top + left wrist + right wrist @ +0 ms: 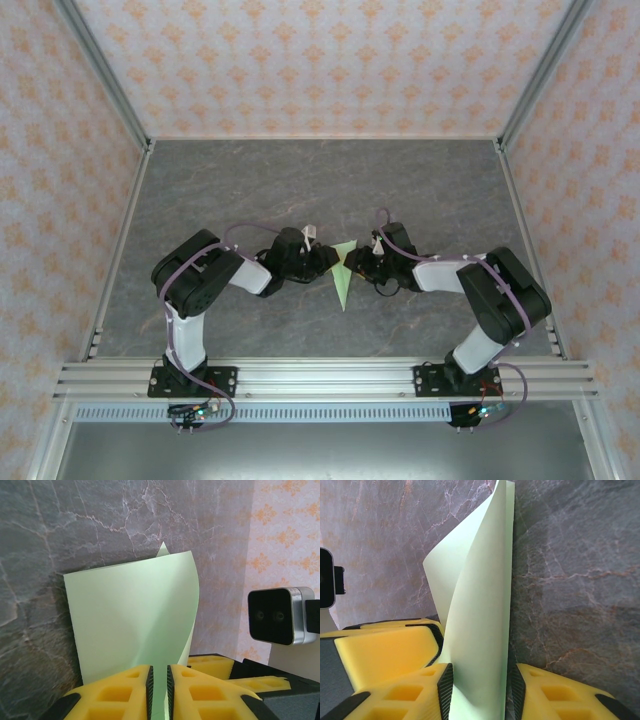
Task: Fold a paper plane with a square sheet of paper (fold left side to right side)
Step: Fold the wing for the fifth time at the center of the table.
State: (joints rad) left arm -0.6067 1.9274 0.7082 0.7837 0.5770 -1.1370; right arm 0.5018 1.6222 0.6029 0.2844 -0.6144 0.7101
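1. Worktop of grey marbled finish (pixel 250 190) carries the thin, pale-green sheet of paper (pixel 345 275) at its middle. From above the sheet shows as a narrow creased shape with its point toward the arms' bases.
2. The left pincer (pixel 322 262) meets the sheet from the left and the right pincer (pixel 362 262) from the right. The two stand just beside each other with the paper between them.
3. In the left wrist view the left pincer (pixel 159 692) has its yellow pads (pixel 117 695) almost together, closing on the near edge of the paper (pixel 132 615). The sheet rises from them as a broad face, its right edge curling.
4. In the right wrist view the right pincer (pixel 479 697) stands a little wider. Its dark-edged yellow pads (pixel 410 697) stand open around the paper (pixel 480 630), not yet gripping it, where two layers bow apart.
5. Whether the lower part of the sheet rests on the worktop, I cannot tell.
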